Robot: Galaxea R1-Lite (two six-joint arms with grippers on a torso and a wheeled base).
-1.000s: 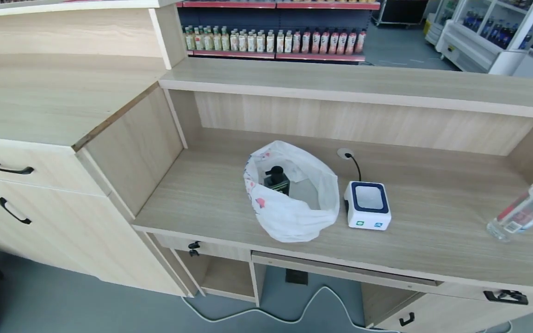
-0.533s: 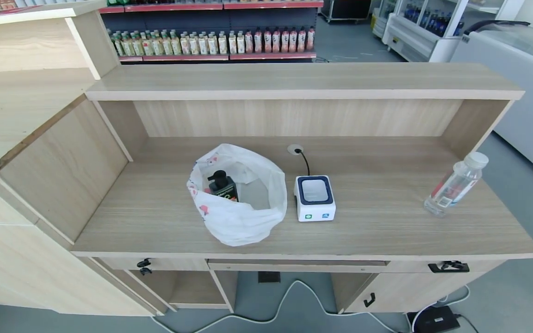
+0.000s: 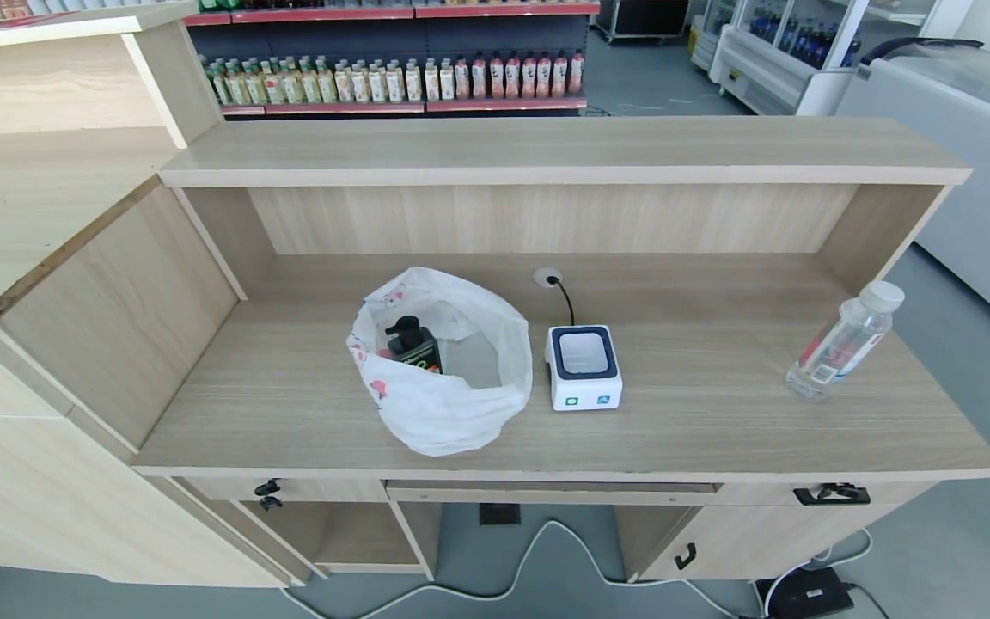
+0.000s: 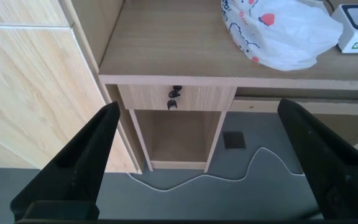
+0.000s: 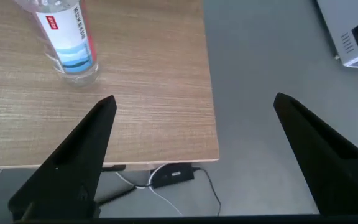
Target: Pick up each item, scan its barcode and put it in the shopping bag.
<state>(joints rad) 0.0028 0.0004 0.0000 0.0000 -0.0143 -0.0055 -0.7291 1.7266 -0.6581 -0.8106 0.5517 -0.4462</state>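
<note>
Bottle (image 5: pixel 67 46) upright on counter (image 5: pixel 135 124), near right claw (image 5: pixel 194 101), not touching | right claw spread (left claw (image 4: pixel 197 107) too)

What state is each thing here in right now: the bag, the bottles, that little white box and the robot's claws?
shopping bag: open at the top, sitting on the counter.
pump bottle: upright inside the bag.
scanner: beside the bag, nothing on it.
water bottle: standing, cap on, not yet bagged.
left gripper: open, holding nothing.
right gripper: open, holding nothing.
</note>
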